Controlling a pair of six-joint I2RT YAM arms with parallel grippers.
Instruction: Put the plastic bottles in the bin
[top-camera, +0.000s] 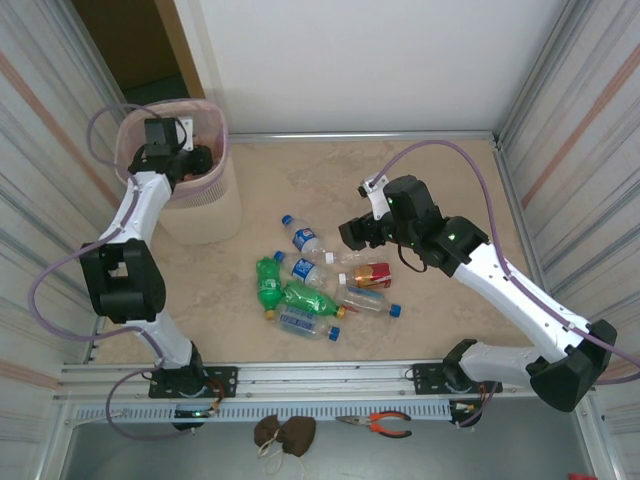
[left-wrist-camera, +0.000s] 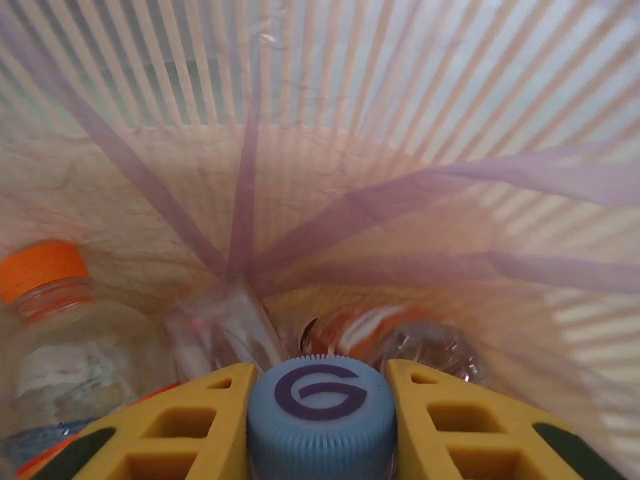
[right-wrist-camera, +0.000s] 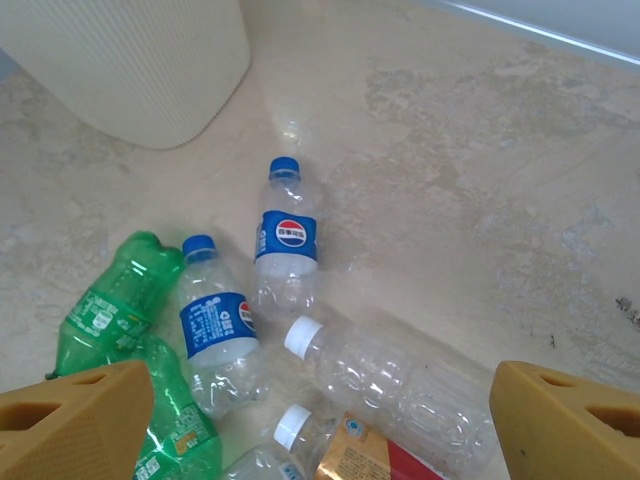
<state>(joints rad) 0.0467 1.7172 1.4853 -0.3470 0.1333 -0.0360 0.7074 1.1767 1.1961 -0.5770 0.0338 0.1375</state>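
A plastic bottle with a blue cap marked "G" (left-wrist-camera: 322, 412) sits clamped between the yellow fingers (left-wrist-camera: 190, 430) of the left gripper (left-wrist-camera: 320, 388), cap pointing toward the wrist. The left gripper (top-camera: 193, 158) hangs inside the mouth of the pale pink bin (top-camera: 213, 118). Beyond its fingertips, at the bottom of the lined bin (left-wrist-camera: 420, 130), lie an orange-capped bottle (left-wrist-camera: 60, 330) to the left, a clear one (left-wrist-camera: 220, 325) just ahead, and one with a red-and-white label (left-wrist-camera: 385, 335) ahead to the right.

The remaining bottles lie in a loose cluster (top-camera: 320, 285) on the marbled tabletop (top-camera: 440, 170), near the bin and under the right gripper (top-camera: 352, 233). The right gripper (right-wrist-camera: 320, 400) hovers over them with its jaws spread wide, gripping nothing. Directly between its fingers lies a clear white-capped bottle (right-wrist-camera: 395, 385). Ahead of it rests a Pepsi bottle (right-wrist-camera: 287, 240) with a blue cap, and to the left a second blue-labelled bottle (right-wrist-camera: 215, 330) touches a crumpled green bottle (right-wrist-camera: 110, 305). Nearest the wrist is a white-capped bottle with an orange-and-red label (right-wrist-camera: 350, 455). The bin's ribbed wall (right-wrist-camera: 140, 60) stands far ahead to the left.
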